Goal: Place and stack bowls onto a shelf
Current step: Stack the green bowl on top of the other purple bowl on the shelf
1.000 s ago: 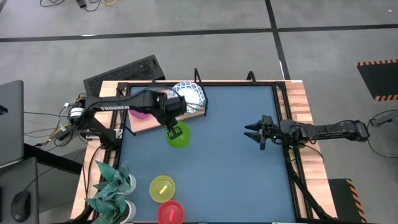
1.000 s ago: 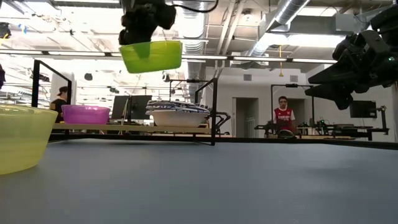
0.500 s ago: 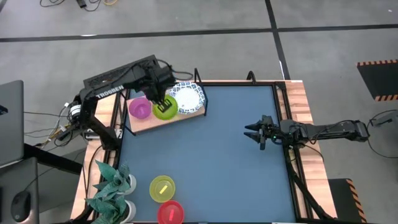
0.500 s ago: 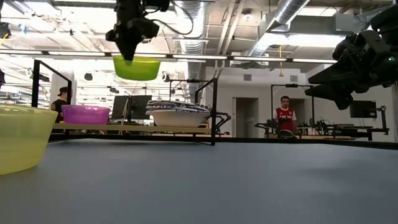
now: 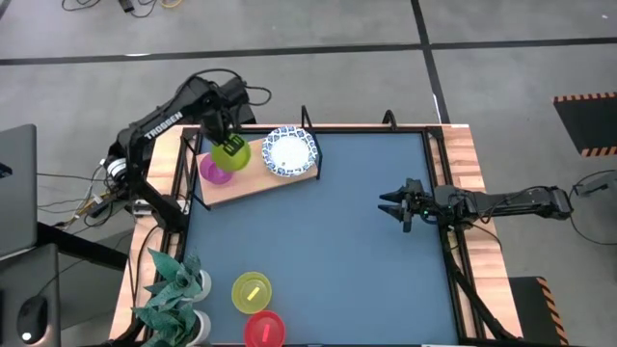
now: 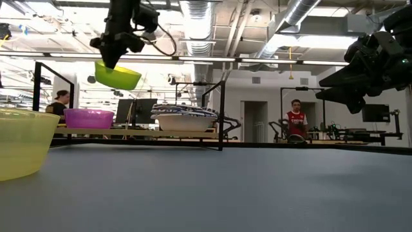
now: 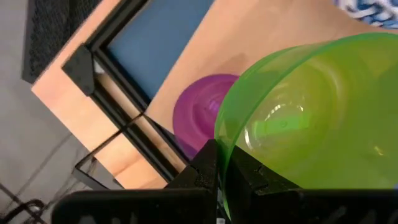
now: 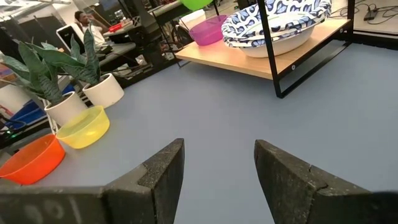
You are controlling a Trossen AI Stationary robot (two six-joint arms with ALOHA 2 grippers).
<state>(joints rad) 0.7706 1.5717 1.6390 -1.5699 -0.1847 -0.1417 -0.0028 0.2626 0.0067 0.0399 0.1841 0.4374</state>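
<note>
Carried across from mid-surface, the small plain green bowl [image 5: 231, 152], gripped at its rim by the left hand [image 5: 228, 146], hangs above the purple plastic bowl [image 5: 211, 170] on the light-wood shelf [image 5: 253, 186]; lowering and nesting it looks next. Right hand [image 5: 393, 208] waits unclenched.

- Two leafy plants [image 5: 176, 285] in white pots at the table's near left corner
- Laptop [image 5: 16, 188] left of the table
- Person in red [image 6: 294, 120] in the room behind

The green bowl [image 5: 231, 152] has moved above the purple bowl [image 5: 212, 171].

Bright even overhead light, soft shadows
</note>
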